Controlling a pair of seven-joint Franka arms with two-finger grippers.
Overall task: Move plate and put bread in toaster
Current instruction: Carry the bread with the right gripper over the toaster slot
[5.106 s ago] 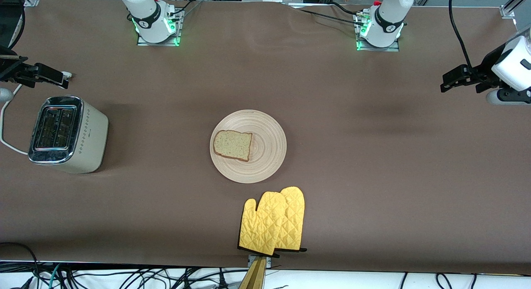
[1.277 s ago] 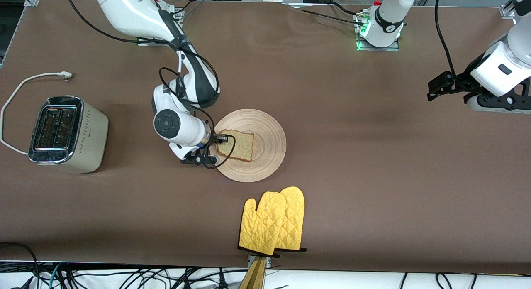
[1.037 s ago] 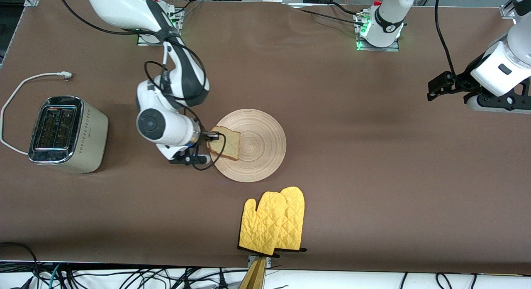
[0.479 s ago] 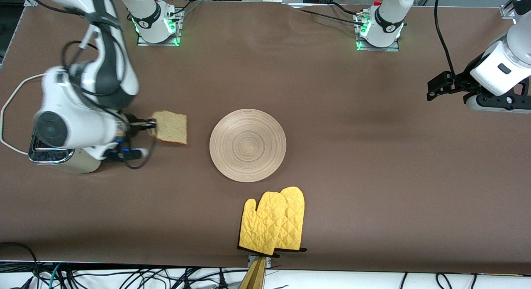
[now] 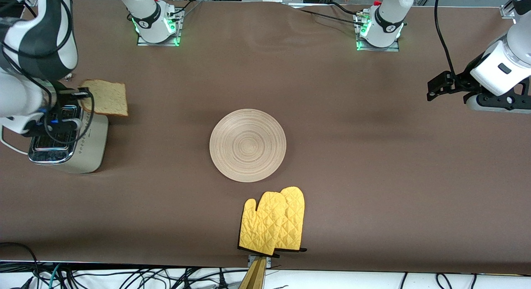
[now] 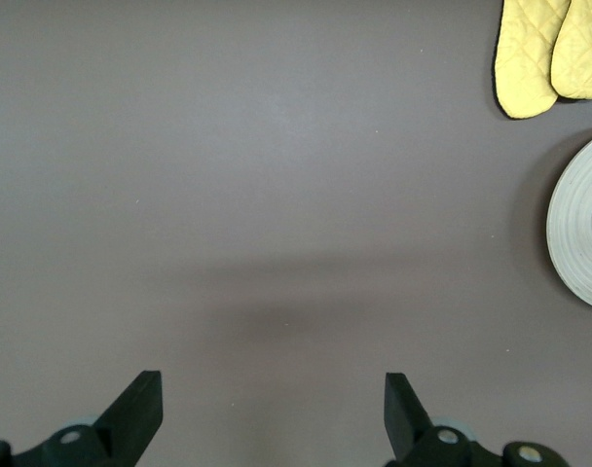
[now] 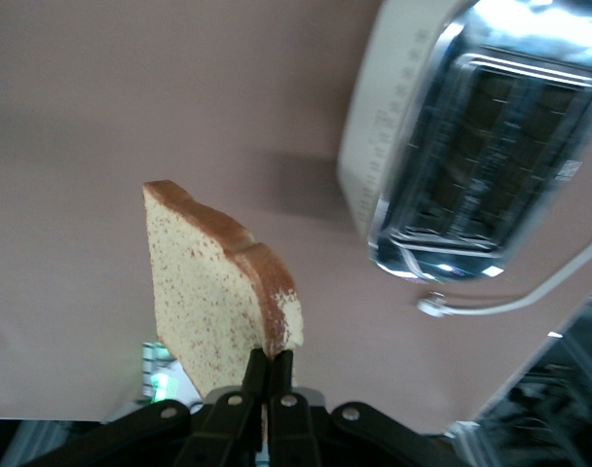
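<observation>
Bread slice (image 5: pixel 107 98) pinched at one crust edge by right end effector (image 5: pixel 81 94), up over the toaster (image 5: pixel 66 133) – thin hold, could pivot and miss a slot. Left end effector (image 6: pixel 274 409) spread wide, waiting over bare bench; plate (image 5: pixel 247 145) mid-bench.

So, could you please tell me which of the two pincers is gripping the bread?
The right pincer, up beside the toaster, is shut on the bread. The left pincer hangs open and empty over bare table.

- A robotics lab, not a kitchen.
- Two arm bases (image 5: pixel 155 21) bolted to a brown-covered table (image 5: pixel 332 156).
- Loose cables (image 5: pixel 124 276) and metal framing (image 5: pixel 512 6) at its edges.
</observation>
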